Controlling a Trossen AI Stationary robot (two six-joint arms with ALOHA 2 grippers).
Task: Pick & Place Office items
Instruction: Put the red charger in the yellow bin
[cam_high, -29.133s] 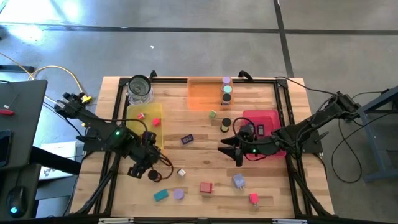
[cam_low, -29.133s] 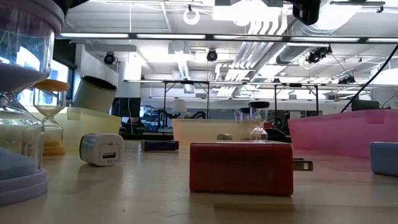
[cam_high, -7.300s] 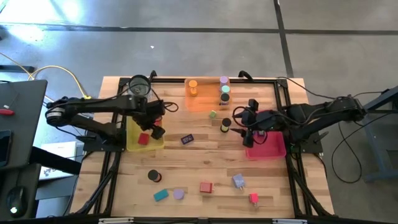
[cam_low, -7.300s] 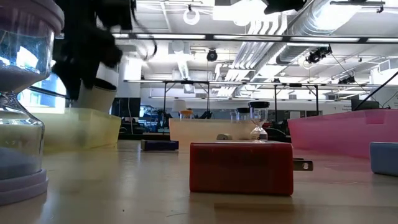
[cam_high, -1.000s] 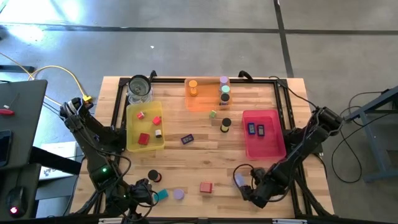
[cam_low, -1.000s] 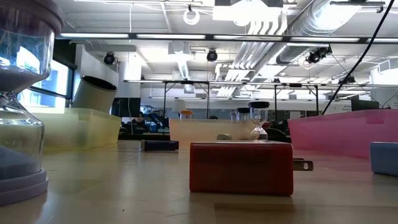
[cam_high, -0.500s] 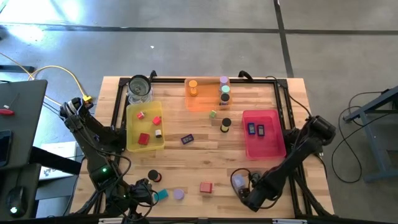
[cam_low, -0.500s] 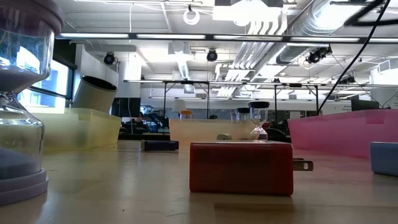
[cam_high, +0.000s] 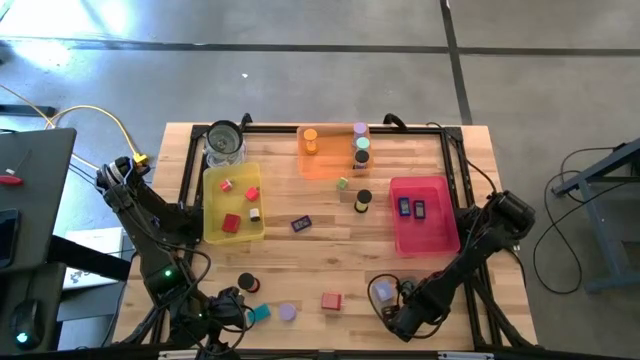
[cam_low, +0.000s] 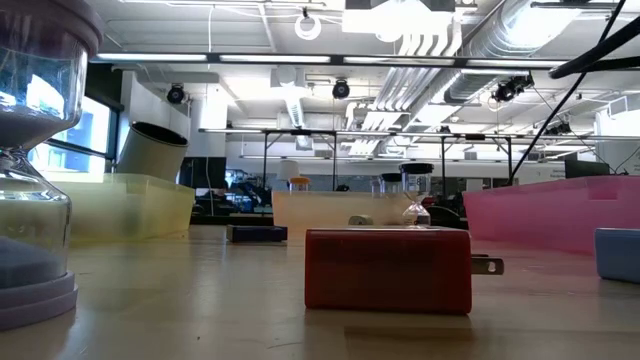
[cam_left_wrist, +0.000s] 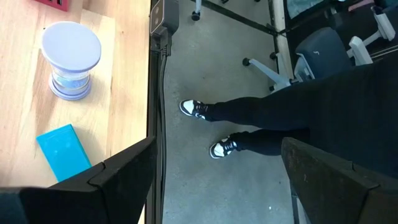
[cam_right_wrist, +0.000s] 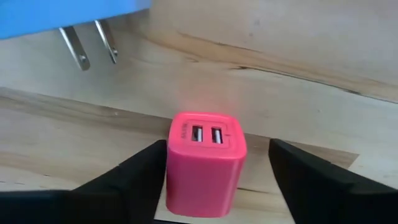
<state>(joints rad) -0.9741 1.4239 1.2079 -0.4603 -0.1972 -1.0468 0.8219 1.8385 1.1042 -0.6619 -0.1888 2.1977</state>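
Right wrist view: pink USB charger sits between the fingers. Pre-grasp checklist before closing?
1. Pink two-port USB charger block centred between the right gripper fingers: ok.
2. Fingers clear of its sides, not yet closed: ok.
3. Charger upright on the wooden table: ok.
4. Neighbouring blue plug-in charger outside the fingers' path: ok.
5. Pink translucent tray has free space: ok.
6. Left gripper parked past the table's near edge, open, empty: ok.
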